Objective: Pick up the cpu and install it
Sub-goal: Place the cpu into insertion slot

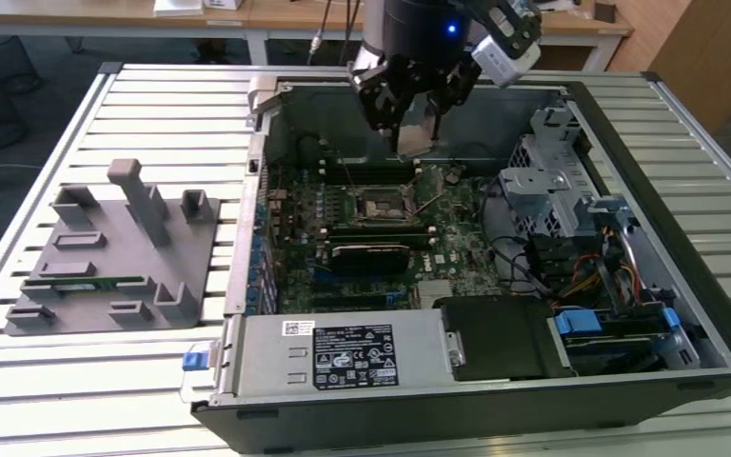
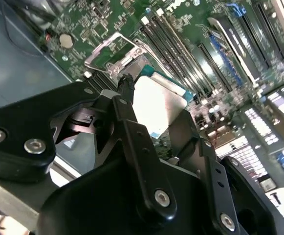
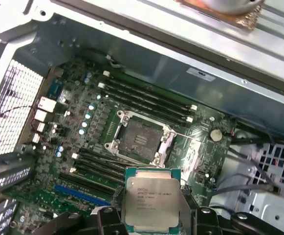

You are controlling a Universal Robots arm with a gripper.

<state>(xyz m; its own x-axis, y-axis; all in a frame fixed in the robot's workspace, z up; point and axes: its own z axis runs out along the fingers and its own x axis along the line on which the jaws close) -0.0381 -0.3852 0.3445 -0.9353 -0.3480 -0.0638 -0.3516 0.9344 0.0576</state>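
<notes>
One cpu (image 3: 151, 203) is clamped by its edges in the gripper (image 1: 413, 138), raised clear of the open socket (image 3: 139, 141) and a little to one side of it. I judge this the carry step; seating calls for squaring the chip over the socket. Its underside and orientation marks are hidden

The cpu (image 3: 150, 203), in the gripper (image 1: 411, 138), hangs over the motherboard (image 3: 193, 149) inside the case (image 1: 467, 416)

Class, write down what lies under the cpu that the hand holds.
The cpu, clamped in the hand, hangs over the green motherboard: black memory slots show beside it, the open, empty socket just beyond. The board patch straight beneath the chip is covered.
</notes>
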